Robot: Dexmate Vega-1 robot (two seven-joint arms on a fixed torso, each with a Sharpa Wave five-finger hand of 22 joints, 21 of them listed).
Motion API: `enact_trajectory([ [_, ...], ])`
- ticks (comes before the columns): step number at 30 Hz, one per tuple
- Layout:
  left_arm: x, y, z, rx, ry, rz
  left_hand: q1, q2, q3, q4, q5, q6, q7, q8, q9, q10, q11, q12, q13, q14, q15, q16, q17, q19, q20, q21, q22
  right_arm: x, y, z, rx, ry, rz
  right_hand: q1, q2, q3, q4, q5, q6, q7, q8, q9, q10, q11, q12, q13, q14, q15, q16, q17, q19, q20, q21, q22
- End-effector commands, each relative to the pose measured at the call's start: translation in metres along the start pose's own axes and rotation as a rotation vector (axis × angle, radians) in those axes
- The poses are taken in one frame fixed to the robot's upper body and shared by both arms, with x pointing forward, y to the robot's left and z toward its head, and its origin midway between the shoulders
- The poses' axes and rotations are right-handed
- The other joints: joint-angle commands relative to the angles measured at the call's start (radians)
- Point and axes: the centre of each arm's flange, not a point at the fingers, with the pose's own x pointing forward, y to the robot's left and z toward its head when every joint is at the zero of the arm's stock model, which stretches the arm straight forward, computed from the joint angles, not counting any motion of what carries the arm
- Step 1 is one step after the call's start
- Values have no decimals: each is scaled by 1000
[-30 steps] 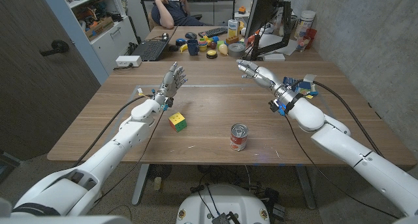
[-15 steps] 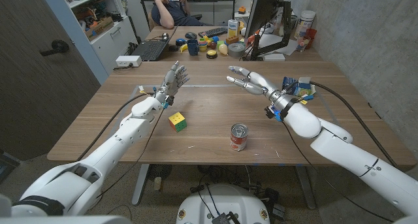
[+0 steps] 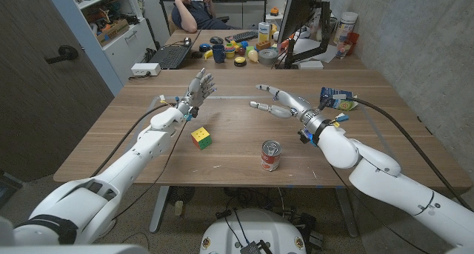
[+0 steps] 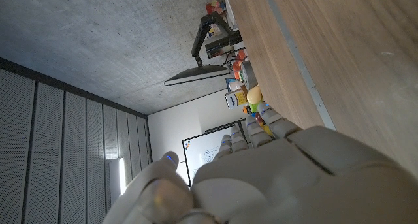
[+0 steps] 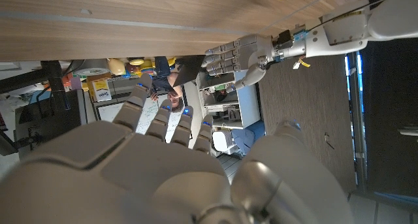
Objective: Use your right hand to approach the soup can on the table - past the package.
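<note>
The right hand (image 3: 275, 104), fingers spread and holding nothing, is swinging away from the package (image 3: 339, 101) toward seven o'clock, nearing the can (image 3: 271, 155).

No legible text on the soup can (image 3: 271, 155) or package (image 3: 338, 101).

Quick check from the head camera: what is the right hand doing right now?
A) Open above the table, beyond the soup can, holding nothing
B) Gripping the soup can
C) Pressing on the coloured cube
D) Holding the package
A: the right hand is open above the table, fingers spread, apart from the soup can nearer the front edge.
</note>
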Motion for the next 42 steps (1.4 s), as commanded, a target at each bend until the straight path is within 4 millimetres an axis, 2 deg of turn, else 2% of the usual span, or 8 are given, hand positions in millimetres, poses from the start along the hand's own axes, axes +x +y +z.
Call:
enact_trajectory([
  [1, 11, -3, 1, 6, 16, -23, 0, 99, 1, 2, 5, -6, -1, 5, 4, 0, -7, 3, 3, -1, -10, 5, 5, 6, -3, 4, 3, -14, 12, 18, -165, 139, 49, 18, 0, 0, -7, 6, -13, -11, -8, 3, -13, -4, -7, 3, -2, -2, -5, 5, 9, 0, -4, 3],
  [9, 16, -4, 1, 6, 23, -31, -1, 99, 1, 2, 5, -6, -1, 6, 4, 0, -7, 3, 3, -2, -11, 5, 5, 6, -3, 4, 3, -21, 26, 21, -230, 227, 111, 25, 0, -3, -10, 8, -25, -15, -10, 4, -29, -14, -9, 4, -3, -3, -7, 6, 15, 0, -9, 3],
  [17, 21, -5, 0, 7, 34, -39, -1, 99, 0, 2, 5, -7, -1, 5, 4, 0, -7, 3, 3, -3, -10, 5, 5, 5, -3, 4, 3, -29, 37, 23, -276, 364, 183, 34, -2, -15, -12, 12, -58, -16, -16, 6, -76, -39, -11, 6, -15, -5, -14, 8, 27, 1, -20, 3],
  [28, 24, -5, -1, 8, 47, -51, -1, 99, -1, 2, 6, -8, -1, 5, 4, -1, -8, 3, 3, -4, -10, 5, 5, 4, -2, 4, 3, -35, 47, 26, -196, 436, 288, 36, -4, -26, -12, 13, -84, -16, -18, 8, -105, -33, -10, 7, -26, -3, -18, 9, 46, 0, -25, 4],
  [37, 25, -3, -5, 2, 56, -60, -1, 99, -1, 2, 6, -9, -1, 5, 4, -3, -8, 2, 3, -5, -9, 5, 5, 3, -2, 4, 3, -33, 53, 36, -171, 445, 363, 42, -4, -35, -13, 14, -99, -17, -15, 10, -102, -29, 1, 7, -1, 3, -10, 9, 91, -3, -18, 5],
  [42, 26, -3, -8, -2, 58, -70, -1, 99, -2, 2, 6, -9, -1, 5, 4, -3, -6, 3, 3, -5, -10, 5, 5, 3, -2, 4, 3, -31, 56, 39, -165, 460, 408, 49, -4, -38, -16, 16, -96, -17, -10, 11, -111, -36, 1, 7, -6, 4, -13, 9, 110, -3, -16, 5],
])
